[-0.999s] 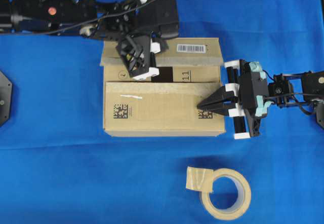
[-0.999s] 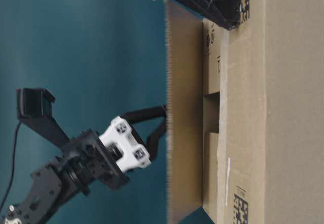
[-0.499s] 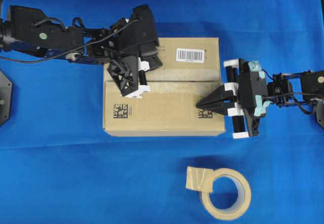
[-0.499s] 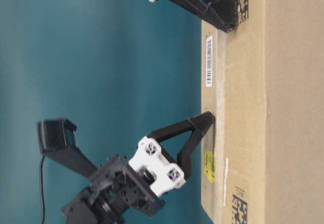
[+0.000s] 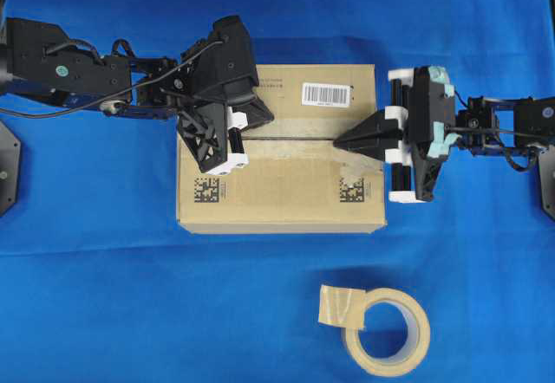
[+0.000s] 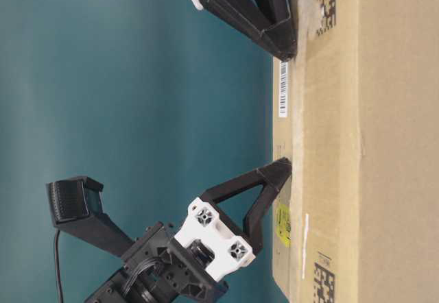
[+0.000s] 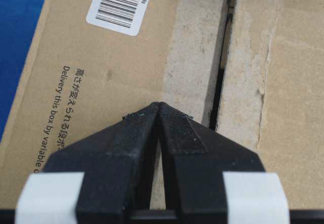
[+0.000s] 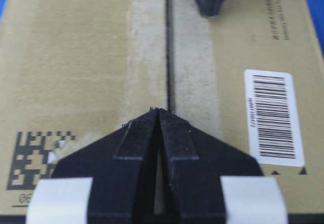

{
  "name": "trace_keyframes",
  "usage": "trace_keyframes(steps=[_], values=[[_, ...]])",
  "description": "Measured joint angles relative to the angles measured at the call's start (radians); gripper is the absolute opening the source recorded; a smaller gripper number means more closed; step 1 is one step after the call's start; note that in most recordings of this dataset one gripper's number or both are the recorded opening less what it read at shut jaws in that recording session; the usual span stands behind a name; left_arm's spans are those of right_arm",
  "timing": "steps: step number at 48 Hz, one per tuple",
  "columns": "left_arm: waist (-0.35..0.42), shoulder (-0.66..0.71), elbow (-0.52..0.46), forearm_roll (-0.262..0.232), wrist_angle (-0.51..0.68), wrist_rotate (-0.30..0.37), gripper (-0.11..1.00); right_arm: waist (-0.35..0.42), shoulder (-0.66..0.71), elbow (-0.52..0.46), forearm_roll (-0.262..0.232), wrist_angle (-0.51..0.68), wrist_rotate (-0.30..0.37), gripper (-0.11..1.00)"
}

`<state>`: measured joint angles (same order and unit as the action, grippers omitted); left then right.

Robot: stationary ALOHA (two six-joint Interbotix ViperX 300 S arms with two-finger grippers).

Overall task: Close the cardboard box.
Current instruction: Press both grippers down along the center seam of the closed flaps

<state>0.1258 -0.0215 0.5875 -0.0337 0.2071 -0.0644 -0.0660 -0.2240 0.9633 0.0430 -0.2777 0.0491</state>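
Note:
The cardboard box (image 5: pixel 282 184) lies on the blue cloth with its top flaps down and meeting along a thin dark seam (image 5: pixel 295 139). My left gripper (image 5: pixel 263 123) is shut with nothing in it, its tip resting on the far flap just beside the seam (image 7: pixel 221 82). My right gripper (image 5: pixel 336 140) is slightly open and empty, its tip on the seam from the right side. The table-level view shows both tips, left gripper (image 6: pixel 282 168) and right gripper (image 6: pixel 288 49), touching the box top (image 6: pixel 343 145). A white barcode label (image 8: pixel 273 115) sits on the far flap.
A beige tape roll (image 5: pixel 386 331) with a loose folded end lies on the cloth in front of the box, toward the right. Blue cloth (image 5: pixel 104 296) surrounds the box on all sides.
The far flap, half raised a second ago, now lies flat under my left gripper. My right gripper has shifted from the near flap up to the seam.

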Motion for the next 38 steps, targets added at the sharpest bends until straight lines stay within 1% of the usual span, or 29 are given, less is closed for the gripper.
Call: trace_keyframes(steps=[19, 24, 30, 38], values=[[-0.002, -0.003, 0.002, 0.000, -0.003, 0.000, 0.00, -0.005, 0.000, 0.020, 0.000, -0.003, -0.002, 0.00], [-0.005, -0.011, 0.017, 0.000, -0.020, -0.003, 0.00, -0.005, 0.000, 0.028, 0.000, -0.005, -0.002, 0.00], [-0.017, -0.029, 0.051, 0.000, -0.083, 0.000, 0.00, -0.006, 0.000, 0.031, 0.000, -0.005, -0.003, 0.00], [-0.041, -0.078, 0.140, 0.000, -0.229, 0.003, 0.00, -0.011, 0.000, 0.034, 0.000, -0.008, 0.000, 0.00]])
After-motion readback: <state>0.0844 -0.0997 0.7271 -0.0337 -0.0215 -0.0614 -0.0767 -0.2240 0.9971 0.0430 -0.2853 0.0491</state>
